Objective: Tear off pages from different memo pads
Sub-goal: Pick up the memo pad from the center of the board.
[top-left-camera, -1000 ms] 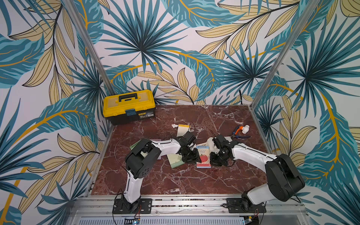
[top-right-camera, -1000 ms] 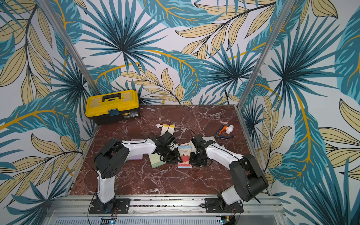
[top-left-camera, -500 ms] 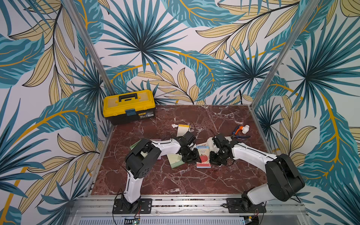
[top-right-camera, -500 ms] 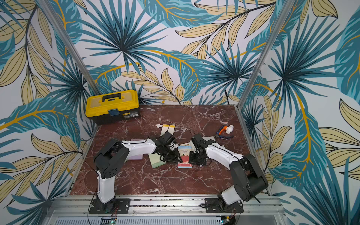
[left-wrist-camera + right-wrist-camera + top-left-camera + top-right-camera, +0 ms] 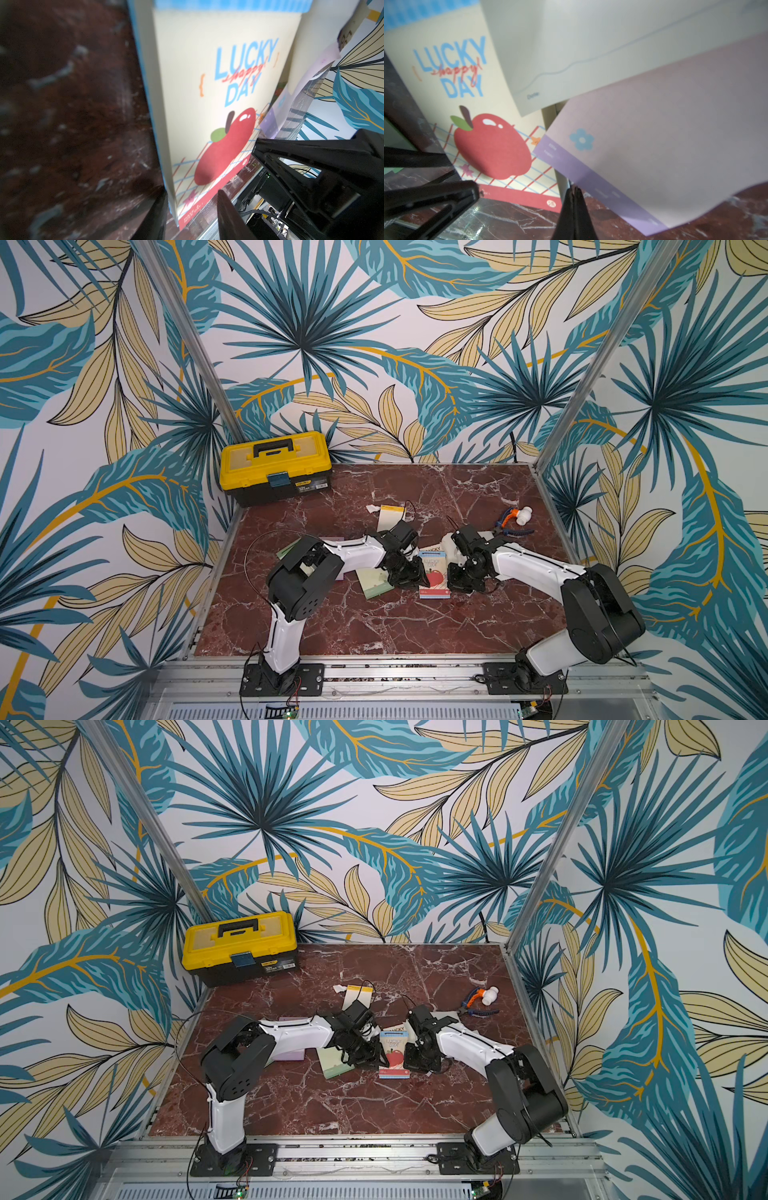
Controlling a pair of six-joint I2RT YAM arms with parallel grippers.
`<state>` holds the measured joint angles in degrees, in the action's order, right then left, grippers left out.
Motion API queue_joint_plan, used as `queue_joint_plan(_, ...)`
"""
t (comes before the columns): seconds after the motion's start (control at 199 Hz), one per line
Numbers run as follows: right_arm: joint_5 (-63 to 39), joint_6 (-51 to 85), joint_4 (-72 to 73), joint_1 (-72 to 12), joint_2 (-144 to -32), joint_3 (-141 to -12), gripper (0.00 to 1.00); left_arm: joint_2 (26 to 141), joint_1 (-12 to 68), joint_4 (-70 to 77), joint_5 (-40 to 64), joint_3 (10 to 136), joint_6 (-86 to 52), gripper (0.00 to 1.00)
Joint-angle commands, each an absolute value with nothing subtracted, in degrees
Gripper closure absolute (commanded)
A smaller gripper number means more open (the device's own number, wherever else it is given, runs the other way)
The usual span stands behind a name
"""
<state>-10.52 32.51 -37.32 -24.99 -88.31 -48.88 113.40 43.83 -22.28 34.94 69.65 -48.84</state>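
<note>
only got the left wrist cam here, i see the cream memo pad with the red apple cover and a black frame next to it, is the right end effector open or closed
observer: Closed. In the right wrist view the right end effector has its black tips pressed together.
operator: ok, and what's on the other side of my left end effector
observer: A pastel green rectangular memo pad lies flat on the red marble table there, across the end effector from the cream apple-cover memo pad.
</note>
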Motion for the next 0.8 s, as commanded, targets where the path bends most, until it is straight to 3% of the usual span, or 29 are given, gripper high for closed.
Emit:
queue_joint_plan(0.0,-11.9,32.6,-36.8,-24.9,-88.4,-49.8,1.00,113.4,44.2,-23.1,33.9,69.3,-47.9,0.59)
queue_joint_plan(0.346,-13.8,34.0,-34.8,-25.0,-87.2,-48.8,1.00,113.6,44.2,-22.9,34.1,69.3,-48.0,0.59)
queue_joint_plan(0.572,-8.7,34.3,-37.9,-25.0,-86.5,-48.9,1.00,113.4,44.2,-23.0,34.0,69.1,-47.9,0.59)
queue_joint_plan(0.698,-14.3,34.0,-34.5,-25.0,-85.0,-47.9,0.77,113.3,44.3,-23.1,33.8,69.1,-48.1,0.59)
queue_joint_plan(0.793,-15.0,34.0,-35.0,-24.9,-83.8,-48.1,0.67,113.1,44.3,-22.9,33.6,69.1,-48.2,0.59)
